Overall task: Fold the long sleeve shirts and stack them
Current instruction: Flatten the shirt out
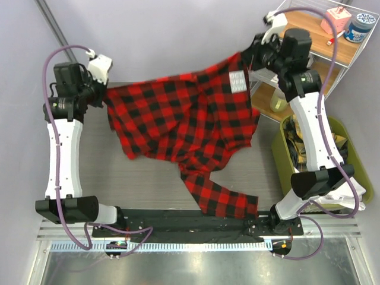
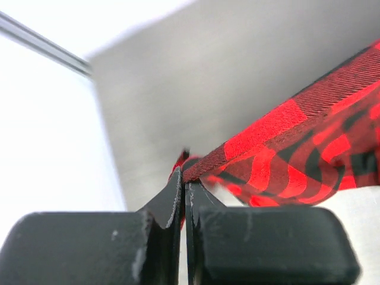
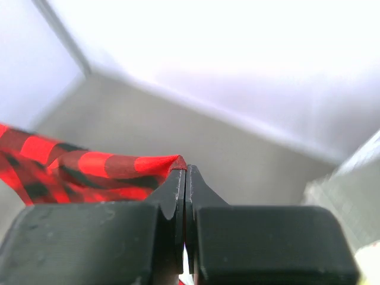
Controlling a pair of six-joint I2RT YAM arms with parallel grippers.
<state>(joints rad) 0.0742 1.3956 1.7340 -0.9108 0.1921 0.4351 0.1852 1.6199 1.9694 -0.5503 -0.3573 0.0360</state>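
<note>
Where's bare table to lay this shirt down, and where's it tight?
Widest bare tabletop: near-left, between the left arm and the hanging sleeve of the shirt. Narrow strip between sleeve and right arm. Crowded right: green bin, wire shelf.

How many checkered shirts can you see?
1. The red-and-black shirt hangs stretched over the table, pinched at one edge by the left gripper and at the other by the right gripper. More might be hidden in the green bin on the right.
</note>
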